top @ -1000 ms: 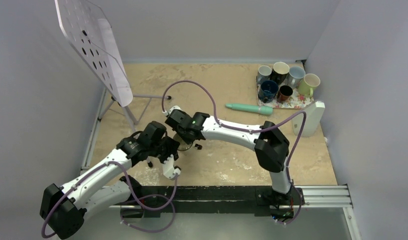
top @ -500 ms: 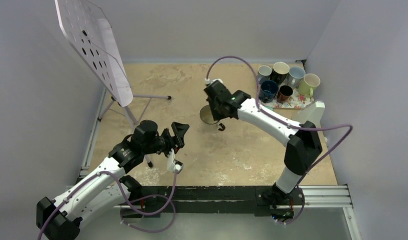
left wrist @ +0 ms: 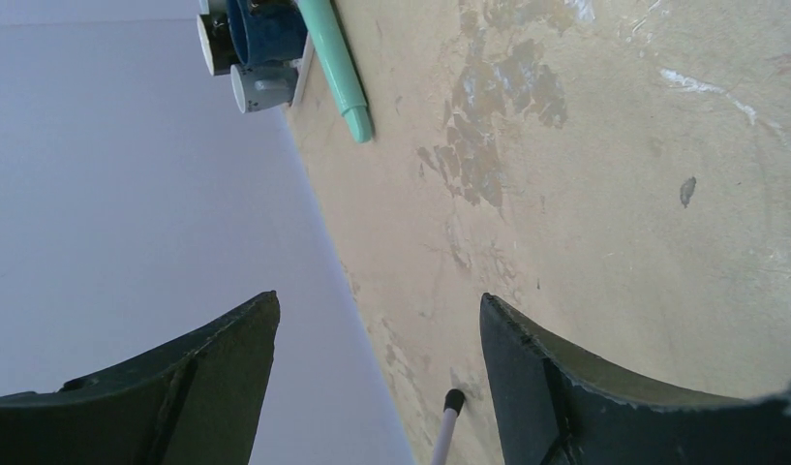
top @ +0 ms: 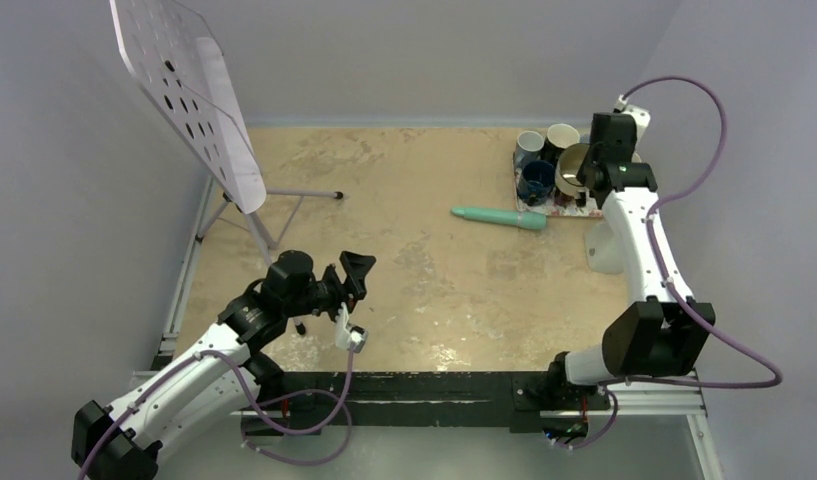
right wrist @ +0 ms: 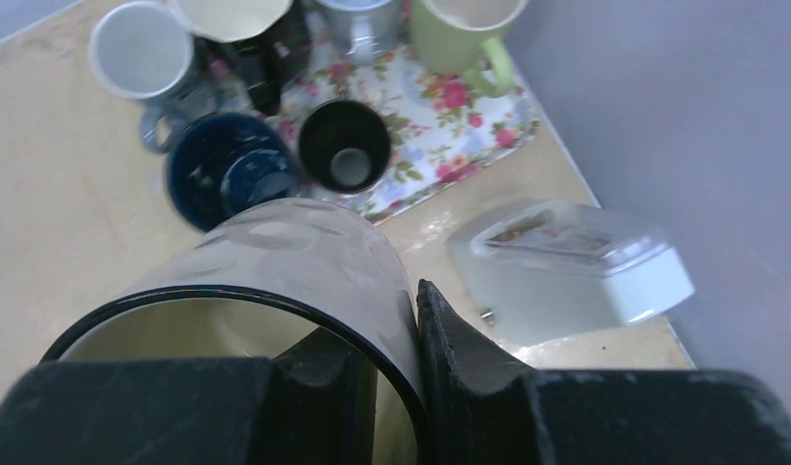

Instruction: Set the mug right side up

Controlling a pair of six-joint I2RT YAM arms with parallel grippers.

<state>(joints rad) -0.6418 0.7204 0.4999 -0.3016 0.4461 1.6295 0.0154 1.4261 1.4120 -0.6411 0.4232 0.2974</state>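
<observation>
Right arm: stretched long to the far-right corner of the sandy beige worktop [top: 434,290]; elbow low by the right wall; wrist bent down over the floral-print tray [right wrist: 440,136]

Right hand [right wrist: 410,325]: narrow, clamped on the wall of the glossy taupe mug with dark rim and cream inside [right wrist: 304,252]; one finger [right wrist: 323,378] inside the mouth, the other pressed on the outside

Taupe mug, place: in the air, clear of the worktop, above the tray and the cups there; from the top camera seen between the dark cups and the pale green mug [right wrist: 469,19]

Taupe mug, look: mouth turned back toward the wrist camera and also open to the top camera as a cream oval, so tilted rather than level; smooth shiny wall with soft reflections; thin dark rim; dark handle in view at the near side from the top camera

Left arm: folded low at the near-left of the worktop; forearm angled toward the middle

Left hand [top: 351,300]: wide open, nothing between the fingers; rolled onto its side, worktop standing upright in the wrist view; off the worktop surface

Tray area: dark blue mug [right wrist: 227,174], small black cup [right wrist: 343,145] and pale grey mug [right wrist: 139,48], all mouth up; whether the grey one stands on the tray or beside it, cannot tell

Elsewhere: teal tube [top: 499,217] lying flat near the tray's left side; white lidded box [right wrist: 565,262] just beside the tray's near corner; perforated white board on a stand [top: 189,90] at the far left
</observation>
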